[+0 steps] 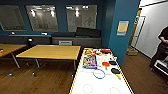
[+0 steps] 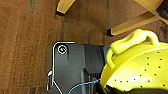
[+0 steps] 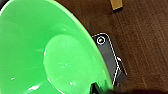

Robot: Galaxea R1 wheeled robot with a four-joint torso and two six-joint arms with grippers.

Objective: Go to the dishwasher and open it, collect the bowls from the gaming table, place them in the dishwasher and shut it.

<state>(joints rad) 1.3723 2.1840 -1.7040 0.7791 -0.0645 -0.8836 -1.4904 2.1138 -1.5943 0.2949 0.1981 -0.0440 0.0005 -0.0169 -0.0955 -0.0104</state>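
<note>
Bright green plastic is crowding my right wrist view: the larger bowl (image 3: 50, 50) is riding at my right gripper, rim tilted over brown wood floor (image 3: 145, 37), though I cannot tell how the fingers are closing on it. In the left wrist view the pale yellow-green bowl (image 2: 137, 67), perforated and with a looped handle, is sitting just beside my left gripper, whose grip I likewise cannot make out; a yellow desk leg (image 2: 130, 23) is passing near it. From the head view, the gaming desk (image 1: 82, 82) is lying directly ahead, long axis running away from me, board-game boxes (image 1: 90, 61) and paddles (image 1: 106, 64) on it. Open floor is lying to the right, where a person (image 1: 161, 50) is standing; yellow-topped desks (image 1: 50, 51) are narrowing the left. I judge both bowls collected; the dishwasher is somewhere beyond these frames.
</note>
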